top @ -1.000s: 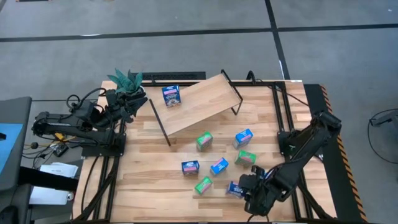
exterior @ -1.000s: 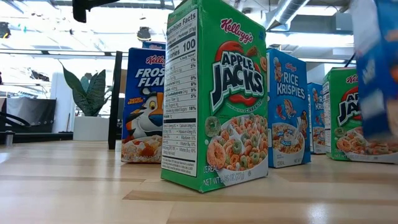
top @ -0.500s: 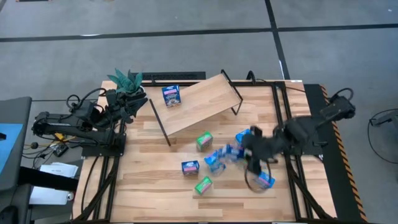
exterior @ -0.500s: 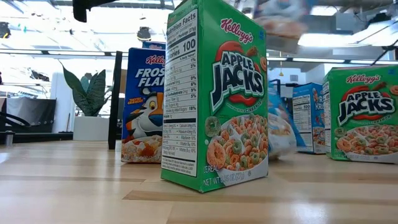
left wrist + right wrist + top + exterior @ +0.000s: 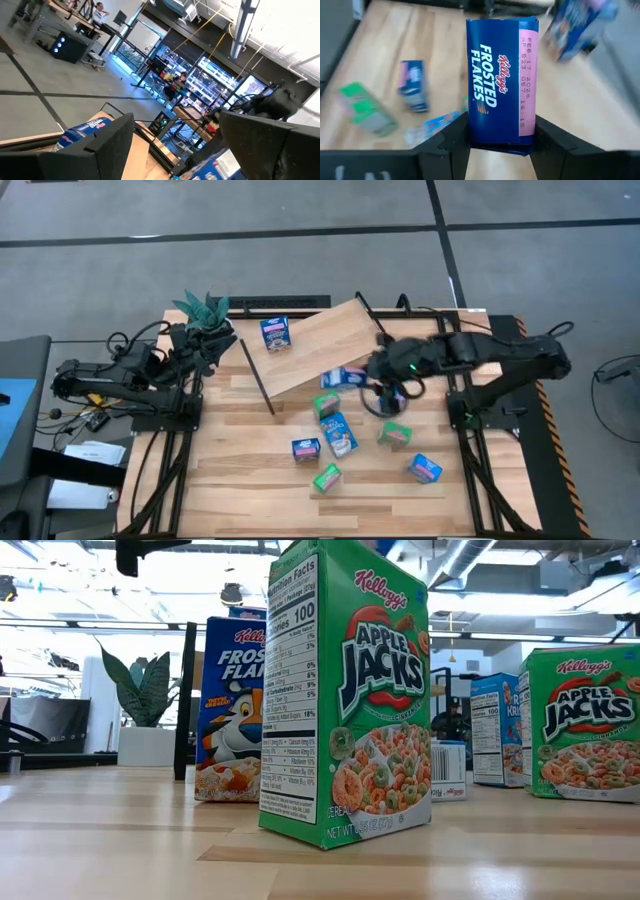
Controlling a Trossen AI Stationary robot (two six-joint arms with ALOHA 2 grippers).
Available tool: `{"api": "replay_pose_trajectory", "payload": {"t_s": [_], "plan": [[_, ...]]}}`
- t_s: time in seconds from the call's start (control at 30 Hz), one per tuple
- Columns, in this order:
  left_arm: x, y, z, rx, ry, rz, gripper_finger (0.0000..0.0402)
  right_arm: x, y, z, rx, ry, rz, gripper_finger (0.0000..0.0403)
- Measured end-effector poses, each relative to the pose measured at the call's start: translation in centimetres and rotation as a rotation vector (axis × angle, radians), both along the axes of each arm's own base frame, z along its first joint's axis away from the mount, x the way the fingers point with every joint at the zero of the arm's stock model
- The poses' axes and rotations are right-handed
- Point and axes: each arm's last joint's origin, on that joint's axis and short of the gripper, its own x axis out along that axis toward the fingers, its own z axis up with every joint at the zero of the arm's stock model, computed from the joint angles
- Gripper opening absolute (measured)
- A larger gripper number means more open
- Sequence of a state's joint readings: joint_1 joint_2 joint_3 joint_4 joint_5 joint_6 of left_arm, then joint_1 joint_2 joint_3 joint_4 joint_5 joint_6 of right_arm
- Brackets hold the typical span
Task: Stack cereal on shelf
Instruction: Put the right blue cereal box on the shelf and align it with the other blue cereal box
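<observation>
A blue Frosted Flakes box [image 5: 501, 80] is clamped between the two fingers of the right end effector [image 5: 372, 372], at the lower edge of the tilted shelf [image 5: 322, 340]. Farther up the shelf from that end effector stands another blue box [image 5: 276, 333]. Below it on the counter [image 5: 240, 470], green and blue boxes lie scattered. The left end effector [image 5: 200, 345] waits beside the shelf's far end, fingers spread apart.
</observation>
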State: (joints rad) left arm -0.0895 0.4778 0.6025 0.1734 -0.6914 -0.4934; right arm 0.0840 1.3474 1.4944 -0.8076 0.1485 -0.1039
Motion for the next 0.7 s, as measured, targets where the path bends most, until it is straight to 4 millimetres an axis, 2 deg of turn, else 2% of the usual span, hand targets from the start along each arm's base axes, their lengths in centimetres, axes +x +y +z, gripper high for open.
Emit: {"api": "replay_pose_trajectory", "payload": {"t_s": [0.13, 0.37, 0.47, 0.7], "plan": [[0.0, 0.0, 0.0, 0.005, 0.004, 0.007, 0.0283, 3.1, -1.5, 2.0, -0.108, -0.029, 0.106, 0.0191], [0.0, 0.0, 0.0, 0.01, 0.008, 0.008, 0.0283, 7.9, -3.7, 2.7, -0.27, 0.038, 0.257, 0.0191], [0.0, 0.0, 0.0, 0.01, 0.009, 0.01, 0.0283, 9.8, -4.5, 2.3, -0.296, 0.066, 0.291, 0.0193], [0.0, 0.1, 0.0, 0.003, 0.011, 0.031, 0.0283, 13.7, -6.1, -0.4, -0.298, 0.158, 0.324, 0.02]]}}
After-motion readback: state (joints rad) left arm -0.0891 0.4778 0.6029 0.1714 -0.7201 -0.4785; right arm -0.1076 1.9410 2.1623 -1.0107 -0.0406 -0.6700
